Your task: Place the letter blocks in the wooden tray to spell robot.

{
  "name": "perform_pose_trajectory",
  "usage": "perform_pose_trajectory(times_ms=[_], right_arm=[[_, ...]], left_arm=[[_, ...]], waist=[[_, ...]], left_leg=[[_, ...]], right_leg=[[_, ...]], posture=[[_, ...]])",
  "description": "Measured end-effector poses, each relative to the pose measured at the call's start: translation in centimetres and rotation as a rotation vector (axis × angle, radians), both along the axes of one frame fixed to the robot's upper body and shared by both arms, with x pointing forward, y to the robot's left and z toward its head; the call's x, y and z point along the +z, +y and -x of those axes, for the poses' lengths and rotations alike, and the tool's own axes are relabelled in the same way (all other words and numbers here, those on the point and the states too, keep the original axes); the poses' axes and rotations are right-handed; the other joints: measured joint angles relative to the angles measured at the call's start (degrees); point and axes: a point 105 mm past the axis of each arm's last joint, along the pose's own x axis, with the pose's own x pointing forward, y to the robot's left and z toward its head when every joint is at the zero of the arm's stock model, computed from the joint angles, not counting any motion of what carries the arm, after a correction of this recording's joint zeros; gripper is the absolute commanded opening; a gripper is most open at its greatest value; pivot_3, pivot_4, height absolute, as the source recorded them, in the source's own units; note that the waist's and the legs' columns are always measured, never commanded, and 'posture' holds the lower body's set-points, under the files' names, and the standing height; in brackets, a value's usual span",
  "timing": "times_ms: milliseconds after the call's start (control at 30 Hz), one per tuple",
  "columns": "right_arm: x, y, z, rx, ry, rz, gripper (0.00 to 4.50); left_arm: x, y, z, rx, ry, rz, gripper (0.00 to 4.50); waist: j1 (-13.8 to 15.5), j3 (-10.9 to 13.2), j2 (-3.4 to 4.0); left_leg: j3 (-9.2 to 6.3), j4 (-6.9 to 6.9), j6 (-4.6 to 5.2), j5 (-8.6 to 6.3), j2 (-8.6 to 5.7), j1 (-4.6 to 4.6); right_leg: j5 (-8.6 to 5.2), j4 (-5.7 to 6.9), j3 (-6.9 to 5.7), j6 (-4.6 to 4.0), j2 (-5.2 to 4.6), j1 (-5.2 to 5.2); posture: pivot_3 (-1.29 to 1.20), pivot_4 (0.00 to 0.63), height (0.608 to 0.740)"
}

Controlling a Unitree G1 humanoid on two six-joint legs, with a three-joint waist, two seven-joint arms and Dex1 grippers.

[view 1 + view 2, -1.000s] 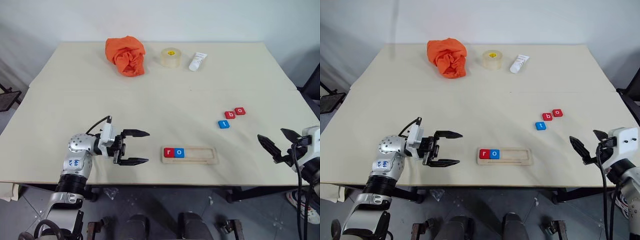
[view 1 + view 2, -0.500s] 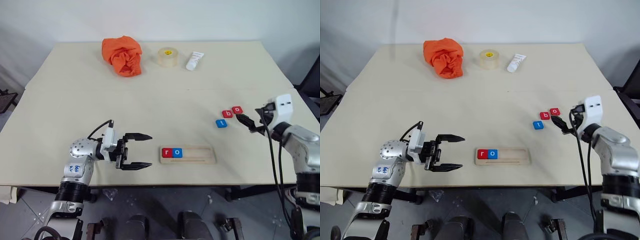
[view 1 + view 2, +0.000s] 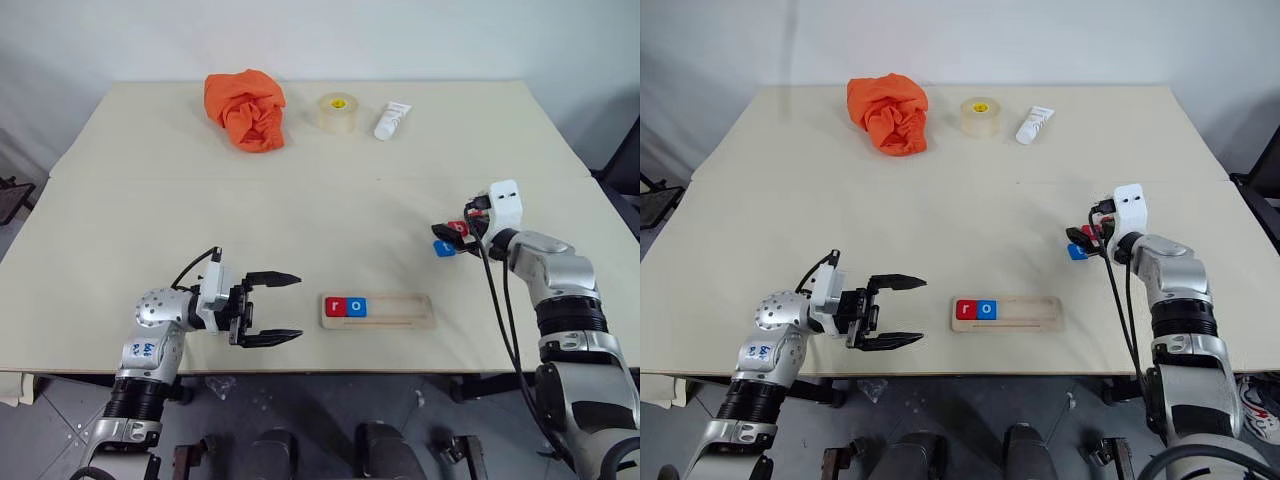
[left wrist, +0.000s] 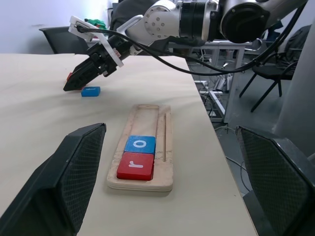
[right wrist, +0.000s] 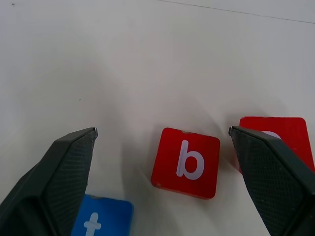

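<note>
The right gripper [image 5: 162,142] has come forward from the near right edge of the table [image 3: 330,190] and now hangs just over the three loose blocks, its fingers spread wide with nothing between them. The red b block [image 5: 186,162] sits squarely in the gap between the two fingers, just ahead of the tips. The blue t block [image 5: 101,219] lies beside one finger, nearer the wrist, and the red block with a partly hidden letter [image 5: 278,140] lies under the other finger, close to the b block. That hidden letter is probably the second o.

This reach matters because the wooden tray [image 3: 400,310] already holds the red r block [image 4: 135,166] and the blue o block [image 4: 140,144] side by side at its left end, so b is the next letter needed. The gripper looks lined up to drop and close on it, though the neighbouring red block is close enough to be nudged.

The left gripper [image 3: 275,308] has barely moved. It rests wide and empty, pointing at the tray's left end from a little way off, with the filled slots straight ahead of it.
</note>
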Motion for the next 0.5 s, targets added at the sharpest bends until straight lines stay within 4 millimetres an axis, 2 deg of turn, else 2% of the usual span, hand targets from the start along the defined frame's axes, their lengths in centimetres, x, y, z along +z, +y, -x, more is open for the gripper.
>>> perform_pose_trajectory(times_ms=[500], right_arm=[[0.09,-0.38,0.47,-0.048,-0.014,0.001,4.50]], left_arm=[[0.00,0.05,-0.23,0.039,-0.006,0.010,4.47]], waist=[[-0.19,0.00,0.00]], left_leg=[[0.00,-0.03,0.00,0.00,0.00,0.00]], right_leg=[[0.00,0.00,0.00,0.00,0.00,0.00]], posture=[[0.00,0.150,0.740]])
